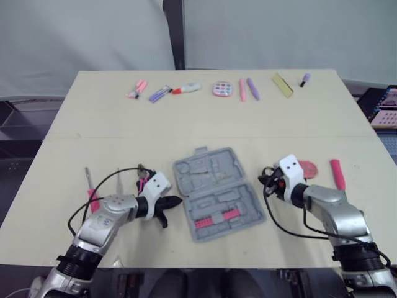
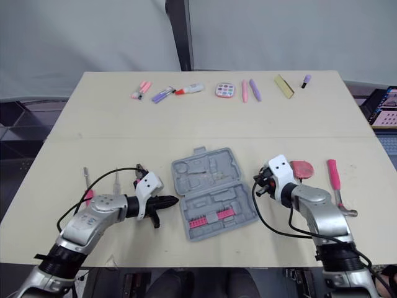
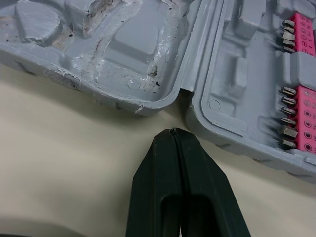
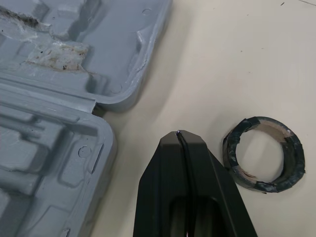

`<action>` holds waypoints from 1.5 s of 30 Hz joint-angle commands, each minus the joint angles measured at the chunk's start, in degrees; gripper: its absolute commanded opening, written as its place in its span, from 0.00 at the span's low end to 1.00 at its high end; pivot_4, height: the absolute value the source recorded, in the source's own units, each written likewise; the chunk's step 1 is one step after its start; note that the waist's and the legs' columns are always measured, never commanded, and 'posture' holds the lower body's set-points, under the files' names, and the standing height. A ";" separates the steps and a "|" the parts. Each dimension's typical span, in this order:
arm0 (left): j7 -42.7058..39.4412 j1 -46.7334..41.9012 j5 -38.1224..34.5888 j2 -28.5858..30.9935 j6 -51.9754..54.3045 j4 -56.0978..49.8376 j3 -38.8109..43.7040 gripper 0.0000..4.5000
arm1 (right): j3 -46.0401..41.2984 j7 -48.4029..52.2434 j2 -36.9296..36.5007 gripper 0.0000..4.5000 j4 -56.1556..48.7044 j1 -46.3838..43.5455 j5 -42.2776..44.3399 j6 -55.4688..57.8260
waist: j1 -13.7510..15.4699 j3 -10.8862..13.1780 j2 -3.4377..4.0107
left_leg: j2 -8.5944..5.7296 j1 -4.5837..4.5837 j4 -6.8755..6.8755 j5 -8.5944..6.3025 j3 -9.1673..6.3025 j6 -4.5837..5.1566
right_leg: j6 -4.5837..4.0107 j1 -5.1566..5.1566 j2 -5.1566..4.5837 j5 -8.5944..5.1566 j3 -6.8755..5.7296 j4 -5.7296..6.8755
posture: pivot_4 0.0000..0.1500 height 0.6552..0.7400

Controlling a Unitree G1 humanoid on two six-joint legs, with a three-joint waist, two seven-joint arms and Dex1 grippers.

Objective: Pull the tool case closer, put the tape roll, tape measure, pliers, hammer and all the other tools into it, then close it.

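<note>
Open grey tool case (image 1: 216,191) flat on desk (image 1: 205,118). Left jaws clenched empty near its hinge edge; right jaws clenched empty just beside tape roll (image 4: 230,150).

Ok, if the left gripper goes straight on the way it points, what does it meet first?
The open tool case: the left gripper, shut, aims at its near edge, about where the two halves join. Only a strip of bare table lies between, though depth is hard to judge.
</note>
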 commanded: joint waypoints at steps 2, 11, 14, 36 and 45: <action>-1.52 -1.25 1.25 -0.41 -0.52 0.93 -1.24 0.01 | 1.15 1.53 0.44 0.00 1.45 -2.12 -0.67 -1.35 | -0.04 0.00 0.00 | -0.01 0.00 0.01 0.00 0.00 0.00 | 0.00 -0.01 0.00 0.00 0.00 0.01 | 1.00 0.69; -2.67 -3.28 3.12 -1.73 -2.14 3.98 -2.18 0.01 | 3.66 2.55 2.31 0.00 3.93 -4.52 -1.84 -2.59 | 0.06 0.00 0.00 | -0.04 -0.01 0.04 0.00 -0.03 0.00 | 0.00 -0.01 -0.03 0.00 -0.04 0.06 | 1.00 0.69; -2.35 -3.71 4.04 -2.42 -2.96 4.89 -2.05 0.01 | 3.97 2.92 2.44 0.00 3.69 -4.39 -1.84 -2.41 | 0.00 0.00 0.00 | -0.05 0.00 0.05 0.00 -0.04 0.00 | 0.00 -0.01 -0.04 0.00 -0.07 0.06 | 1.00 0.69; -3.58 -3.50 6.65 -4.70 -4.70 6.32 -2.45 0.01 | 6.17 8.10 0.69 0.00 -2.03 -1.99 -1.38 0.47 | 0.09 -0.01 0.00 | -0.05 0.01 0.11 0.00 -0.08 0.00 | 0.00 0.01 -0.05 0.00 -0.09 0.13 | 1.00 0.69; -4.90 -0.52 6.07 -3.10 -2.96 2.16 -2.34 0.01 | 5.53 10.00 -2.02 0.00 -10.81 3.27 0.32 4.97 | -0.01 -0.01 0.00 | -0.02 0.01 0.03 0.00 -0.07 0.00 | 0.00 -0.01 -0.04 0.00 -0.06 0.09 | 1.00 0.69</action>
